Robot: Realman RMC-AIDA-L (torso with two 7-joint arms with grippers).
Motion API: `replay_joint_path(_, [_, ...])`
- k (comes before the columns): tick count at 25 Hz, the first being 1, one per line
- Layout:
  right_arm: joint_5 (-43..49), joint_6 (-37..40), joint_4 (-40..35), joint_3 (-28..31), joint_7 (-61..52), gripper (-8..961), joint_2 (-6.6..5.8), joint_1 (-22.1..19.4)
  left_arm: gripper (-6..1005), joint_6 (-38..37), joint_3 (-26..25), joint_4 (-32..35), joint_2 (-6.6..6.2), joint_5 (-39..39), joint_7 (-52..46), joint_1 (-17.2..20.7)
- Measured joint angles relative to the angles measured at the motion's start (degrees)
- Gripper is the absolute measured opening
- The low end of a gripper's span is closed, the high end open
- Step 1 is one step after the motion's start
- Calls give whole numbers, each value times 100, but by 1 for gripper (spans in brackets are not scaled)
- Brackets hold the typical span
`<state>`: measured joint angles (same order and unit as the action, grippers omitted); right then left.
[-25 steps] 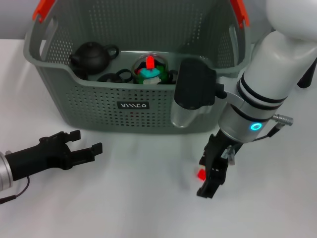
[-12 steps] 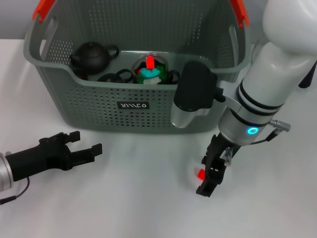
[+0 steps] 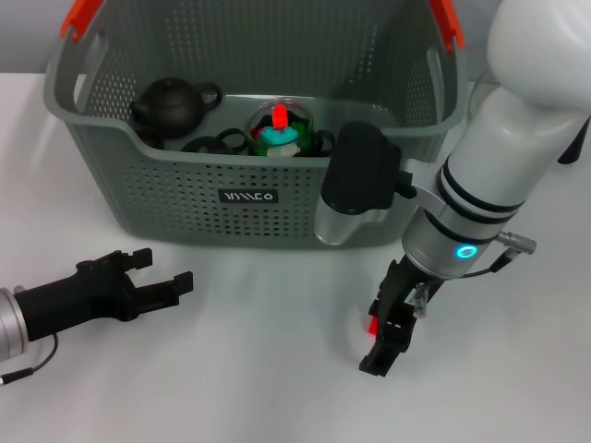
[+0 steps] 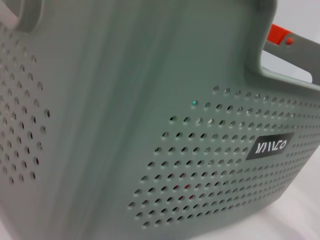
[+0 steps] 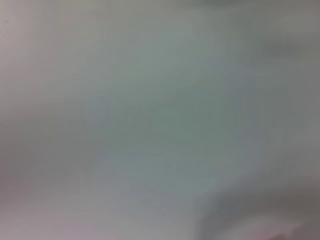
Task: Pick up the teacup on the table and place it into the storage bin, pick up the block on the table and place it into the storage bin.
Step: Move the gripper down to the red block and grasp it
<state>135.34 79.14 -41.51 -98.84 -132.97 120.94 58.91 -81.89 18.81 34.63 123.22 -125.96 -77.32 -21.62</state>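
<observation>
Grasping block (image 3: 374, 326) | right gripper (image 3: 386, 334) low over it, grip unclear | next: lift to bin (image 3: 277, 198) | left gripper (image 3: 159, 280) open, idle

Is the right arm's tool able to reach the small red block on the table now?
Probably yes. The right tool is already down at the red block on the bare table; nothing stands between them.
</observation>
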Motion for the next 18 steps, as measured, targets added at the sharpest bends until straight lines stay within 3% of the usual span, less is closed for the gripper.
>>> replay_joint_path(16, [50,-207,138,-138,-49,835,2,33,917,60,8,0,0,-8,-22,-27])
replay_joint_path(18, [43,-208,139,-134,-55,773,3,34,917,60,9,0,0,-8,-23,-31])
